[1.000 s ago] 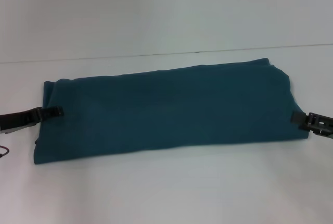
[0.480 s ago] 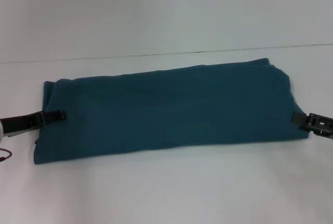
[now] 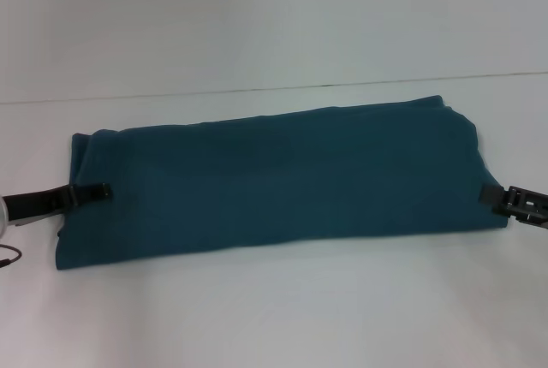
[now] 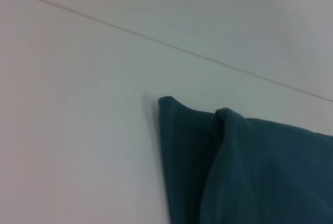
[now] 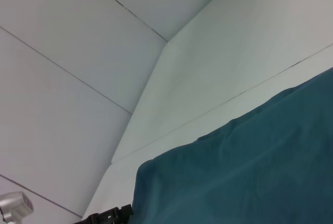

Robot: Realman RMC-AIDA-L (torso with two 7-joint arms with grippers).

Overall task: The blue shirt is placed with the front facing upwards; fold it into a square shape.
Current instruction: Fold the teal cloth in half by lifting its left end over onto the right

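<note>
The blue shirt (image 3: 274, 175) lies on the white table as a long folded band, plain teal side up, no print showing. My left gripper (image 3: 96, 190) sits at the band's left end, its dark tip lying over the cloth edge. My right gripper (image 3: 490, 197) hovers above the right end of the band. The left wrist view shows a folded corner of the blue shirt (image 4: 244, 172) with two layers. In the right wrist view the blue shirt (image 5: 250, 172) stretches away, and the left gripper (image 5: 106, 216) shows far off at its end.
The white table (image 3: 274, 317) has a thin seam (image 3: 257, 90) just behind the shirt, and goes on beyond it. A thin cable (image 3: 8, 257) hangs by the left arm at the frame's left side.
The left gripper has slid slightly down and to the right, further over the shirt's left end. The right gripper and the shirt have stayed in place.
</note>
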